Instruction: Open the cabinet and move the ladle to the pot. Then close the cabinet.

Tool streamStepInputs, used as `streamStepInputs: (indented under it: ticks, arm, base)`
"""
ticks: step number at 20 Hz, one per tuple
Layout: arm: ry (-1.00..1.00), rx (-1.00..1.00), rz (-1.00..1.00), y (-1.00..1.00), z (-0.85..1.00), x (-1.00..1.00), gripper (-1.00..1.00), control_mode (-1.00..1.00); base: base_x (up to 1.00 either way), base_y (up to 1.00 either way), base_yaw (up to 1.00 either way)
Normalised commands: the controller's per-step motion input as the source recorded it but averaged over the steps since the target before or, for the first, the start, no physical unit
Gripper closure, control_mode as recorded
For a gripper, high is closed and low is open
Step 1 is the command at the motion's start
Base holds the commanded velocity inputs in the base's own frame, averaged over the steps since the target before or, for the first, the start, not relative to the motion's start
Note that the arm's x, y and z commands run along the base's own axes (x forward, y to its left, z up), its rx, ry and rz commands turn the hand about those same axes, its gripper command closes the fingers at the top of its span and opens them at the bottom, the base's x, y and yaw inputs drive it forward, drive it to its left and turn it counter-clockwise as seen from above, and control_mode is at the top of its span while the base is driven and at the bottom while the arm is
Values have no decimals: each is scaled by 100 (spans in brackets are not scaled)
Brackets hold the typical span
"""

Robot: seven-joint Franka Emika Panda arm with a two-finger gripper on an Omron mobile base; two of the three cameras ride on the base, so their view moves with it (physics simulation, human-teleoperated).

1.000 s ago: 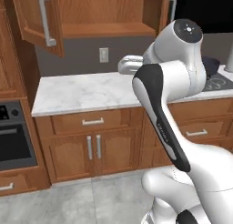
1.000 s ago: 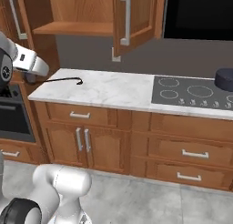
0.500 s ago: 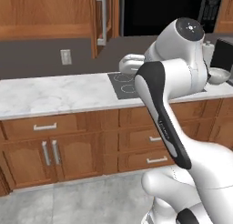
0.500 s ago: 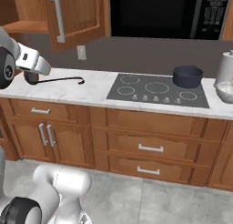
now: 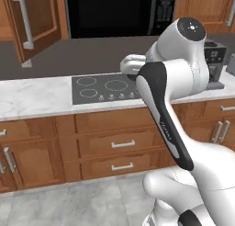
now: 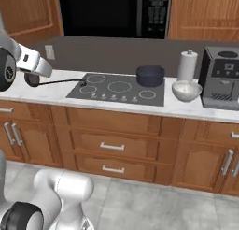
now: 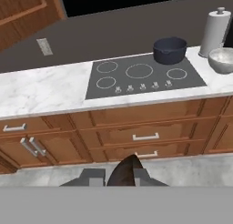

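My gripper (image 6: 31,78) hangs at the left, just above the counter's front, and is shut on the dark ladle (image 6: 65,82), whose thin handle reaches right toward the cooktop. In the hand view the ladle's dark bowl (image 7: 124,170) sits between the finger tips of the gripper (image 7: 117,177). The dark blue-black pot (image 6: 150,75) stands on the cooktop's back right burner, well to the right of the ladle, and shows as the pot (image 7: 169,50) in the hand view. The cabinet's open wooden door (image 5: 32,23) with its grey bar handle hangs at the upper left.
A black cooktop (image 6: 116,89) lies in the marble counter (image 6: 56,92), under a black microwave (image 6: 112,11). Right of the pot stand a paper towel roll (image 6: 187,65), a metal bowl (image 6: 186,89) and a coffee machine (image 6: 223,79). Drawers and low cabinet doors run below.
The whole scene has slid left as the base drove right: the cabinet moved to the edge, while the cooktop and pot came to the middle. The ladle stays in the shut gripper.
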Motion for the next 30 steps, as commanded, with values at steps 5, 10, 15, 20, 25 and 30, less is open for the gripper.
streamStepInputs:
  ticks: [5, 10, 15, 20, 25, 30]
  arm:
    - [0, 0, 0, 0, 0, 0, 100, 100]
    - [0, 0, 0, 0, 0, 0, 100, 100]
    - [0, 0, 0, 0, 0, 0, 100, 100]
    - [0, 0, 0, 0, 0, 0, 100, 100]
    - [0, 0, 0, 0, 0, 0, 100, 100]
    - [0, 0, 0, 0, 0, 0, 100, 100]
  base:
    - [36, -97, 0]
    - [48, -52, 0]
    - [59, -31, 0]
    - [48, -9, 0]
    - [71, -9, 0]
    - [85, -10, 0]
